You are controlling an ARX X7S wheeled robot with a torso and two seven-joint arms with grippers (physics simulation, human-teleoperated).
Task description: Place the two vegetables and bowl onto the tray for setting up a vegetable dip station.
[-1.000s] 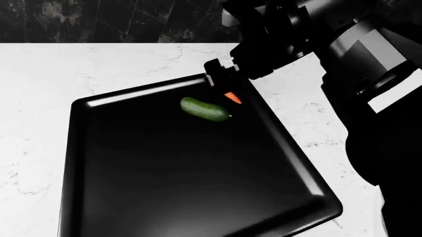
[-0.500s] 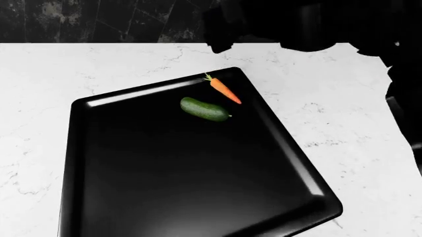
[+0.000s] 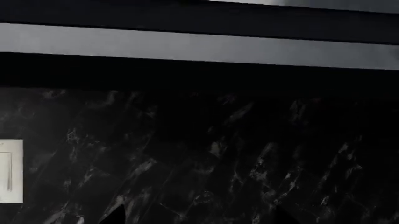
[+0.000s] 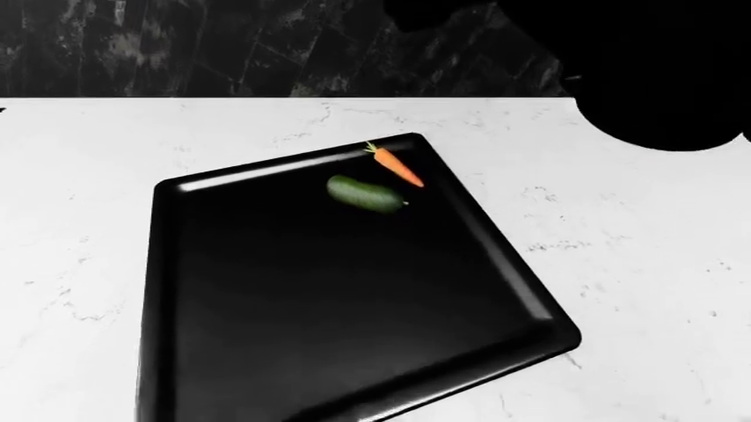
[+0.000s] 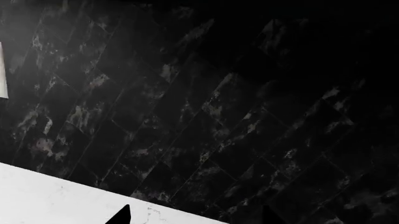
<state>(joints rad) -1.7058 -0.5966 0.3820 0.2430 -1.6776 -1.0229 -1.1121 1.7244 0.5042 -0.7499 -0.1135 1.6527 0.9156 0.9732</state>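
The carrot (image 4: 396,165) and cucumber (image 4: 365,194) lay close together at the tray's (image 4: 235,352) upper right, on the white worktop (image 4: 634,264). Neither arm's jaws showed enough to tell their state.

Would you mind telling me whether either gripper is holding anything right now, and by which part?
Nothing is held: the carrot and cucumber lie free on the tray.

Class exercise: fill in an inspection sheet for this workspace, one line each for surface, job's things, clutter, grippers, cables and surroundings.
Surface: white marbled counter.
Job's things: tray lies on the counter, set askew; carrot and cucumber lie in its far corner, close together, touching or not cannot be told. Bowl: not seen.
Clutter: nothing seen.
Grippers: only dark tips of the left gripper and right gripper show in the wrist views, spread apart, nothing between them.
Cables: nothing seen.
Surroundings: dark marbled wall behind the counter; pale wall plate.
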